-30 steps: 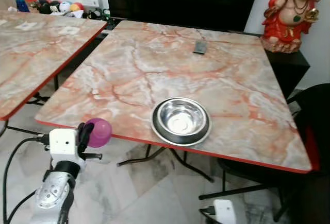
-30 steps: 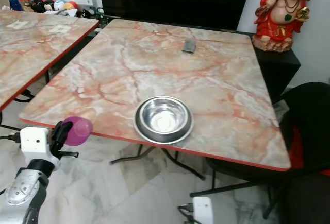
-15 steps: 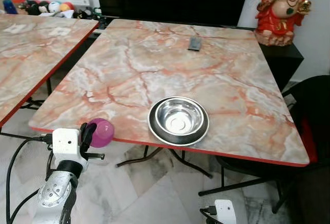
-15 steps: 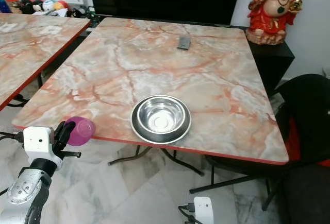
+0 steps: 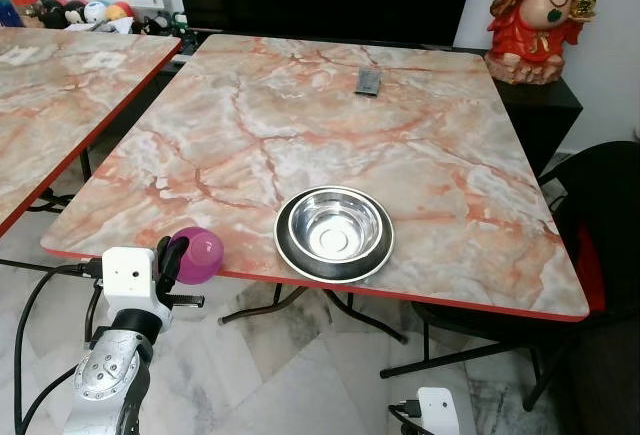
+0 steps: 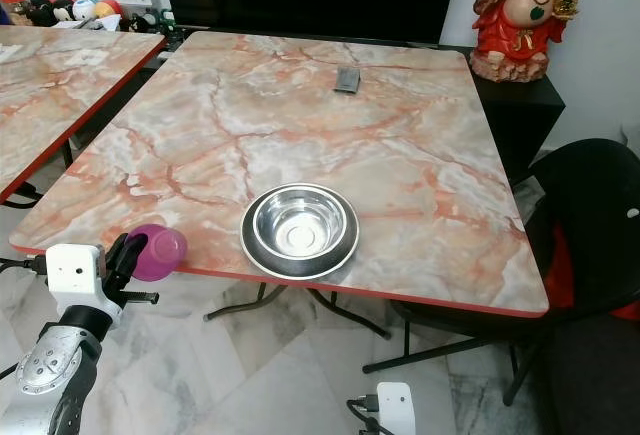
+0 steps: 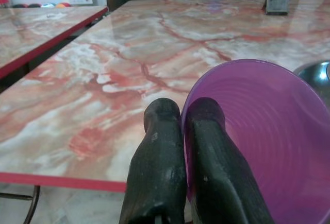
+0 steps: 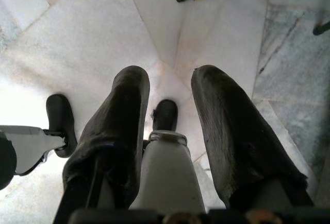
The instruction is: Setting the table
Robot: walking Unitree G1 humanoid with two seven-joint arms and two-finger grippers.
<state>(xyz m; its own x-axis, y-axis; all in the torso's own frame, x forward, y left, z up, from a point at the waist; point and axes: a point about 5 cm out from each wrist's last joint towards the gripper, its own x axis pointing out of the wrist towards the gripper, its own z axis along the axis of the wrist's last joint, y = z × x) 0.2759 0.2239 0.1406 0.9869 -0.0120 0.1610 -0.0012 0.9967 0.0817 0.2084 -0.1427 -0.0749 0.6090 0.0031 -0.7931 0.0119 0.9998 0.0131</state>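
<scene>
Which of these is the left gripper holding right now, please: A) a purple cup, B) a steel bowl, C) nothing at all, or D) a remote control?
A: the left gripper has its black fingers pinched on the rim of the purple cup, just off the near edge of the marble table, while the steel bowl sits free on the tabletop.

Left hand grips purple cup by its rim at near edge of marble counter. Steel bowl on counter just beside cup. Remote near far edge; red statue beyond far right corner.
</scene>
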